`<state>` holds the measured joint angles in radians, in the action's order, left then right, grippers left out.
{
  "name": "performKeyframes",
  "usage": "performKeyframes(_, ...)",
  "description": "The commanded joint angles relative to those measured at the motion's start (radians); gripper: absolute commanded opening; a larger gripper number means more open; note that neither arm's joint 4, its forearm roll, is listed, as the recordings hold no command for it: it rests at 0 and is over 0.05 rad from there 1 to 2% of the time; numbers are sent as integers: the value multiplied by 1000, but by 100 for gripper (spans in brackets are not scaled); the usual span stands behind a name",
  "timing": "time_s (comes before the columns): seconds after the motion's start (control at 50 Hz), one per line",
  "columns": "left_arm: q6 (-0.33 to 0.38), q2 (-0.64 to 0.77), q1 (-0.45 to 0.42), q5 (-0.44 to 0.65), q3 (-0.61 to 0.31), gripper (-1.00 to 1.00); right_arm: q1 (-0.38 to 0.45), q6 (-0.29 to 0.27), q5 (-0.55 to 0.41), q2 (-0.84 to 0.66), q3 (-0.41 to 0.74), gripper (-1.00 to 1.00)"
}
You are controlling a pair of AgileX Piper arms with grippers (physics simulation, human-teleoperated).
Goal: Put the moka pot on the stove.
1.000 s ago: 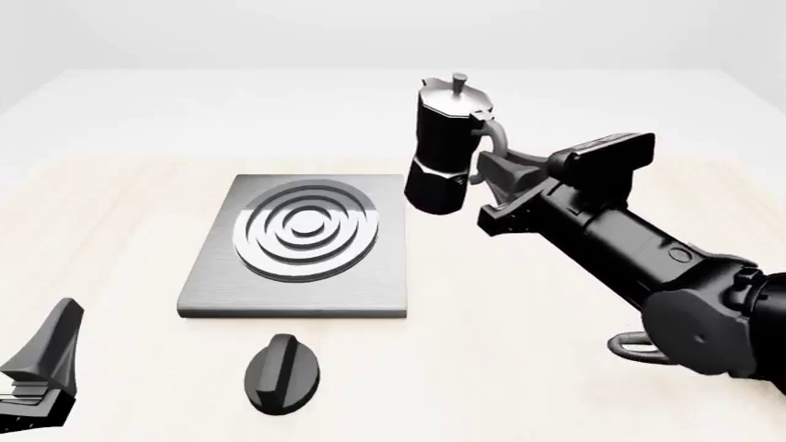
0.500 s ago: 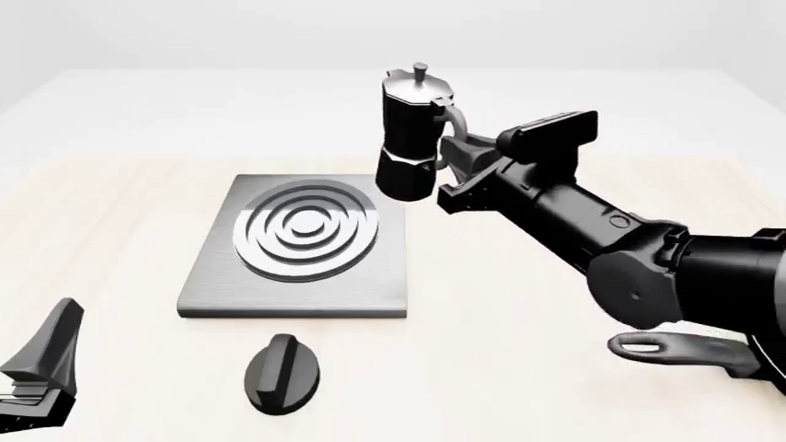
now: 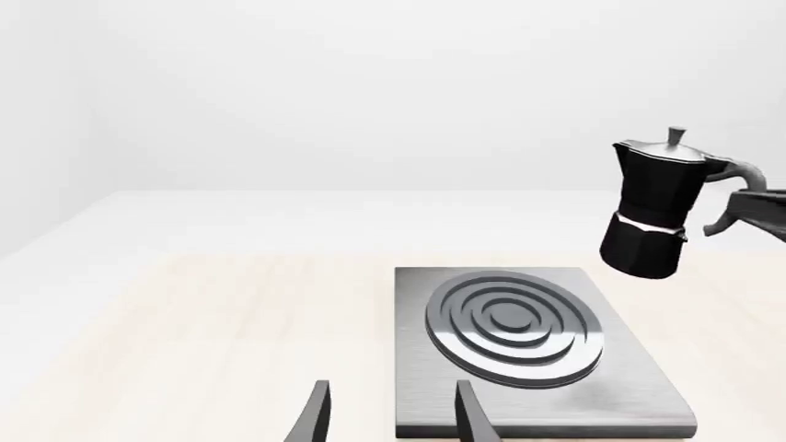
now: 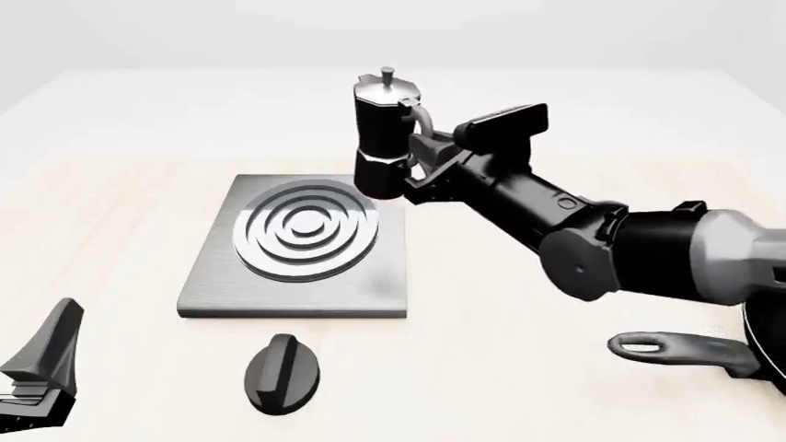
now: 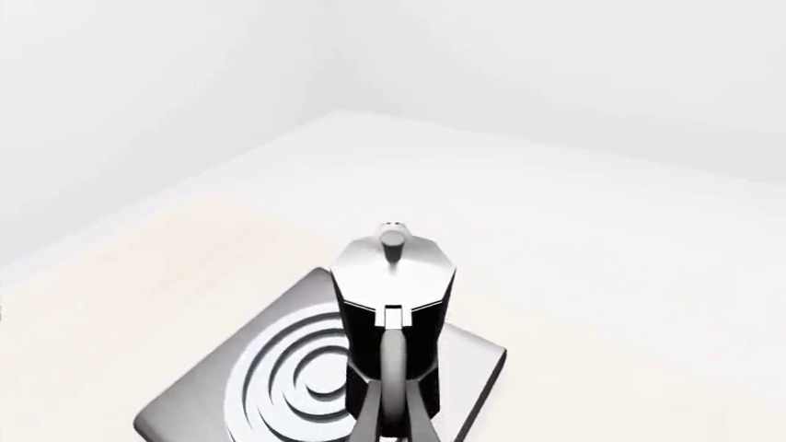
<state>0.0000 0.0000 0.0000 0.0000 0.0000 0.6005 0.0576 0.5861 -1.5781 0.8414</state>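
Jaws of the right gripper (image 4: 421, 158) stay clamped on the curved grey side handle of the small black waisted moka pot with its silver lid and top knob (image 4: 382, 138); that grip looks unchanged over the last second. What has changed, in the front view, is the pot's place: it has travelled leftward and a little farther up the table, from well to the right of the flat square grey metallic stove with its concentric silver and dark burner rings (image 4: 301, 245) to a spot above the slab's far right corner. It hangs upright, clear of the surface, not yet over the rings. A black oval knob (image 4: 283, 371) lies on the table near the stove's near edge, and the handle of a black long-handled pan (image 4: 676, 350) shows at the lower right, both untouched.

From the left wrist view, the moka pot (image 3: 654, 210) floats above and beside the stove (image 3: 528, 345), with open air under its base. The left gripper (image 3: 390, 416) sits idle with its two fingers apart, holding nothing.

From the right wrist view, the pot (image 5: 393, 313) is seen from behind its handle, with the burner rings of the stove (image 5: 289, 382) beyond and below it.

I judge the carry to be nearly done: a little more leftward travel to centre over the rings, then a descent and release.
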Motion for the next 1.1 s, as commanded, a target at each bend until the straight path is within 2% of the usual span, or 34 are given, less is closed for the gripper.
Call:
performKeyframes(0.02,0,0,0,0,0,100,15,12,7,-53,63,-100)
performKeyframes(0.5,0,0,0,0,0,100,43,34,12,-174,172,-100)
performKeyframes(1.1,0,0,0,0,0,100,71,52,18,-270,256,-100)
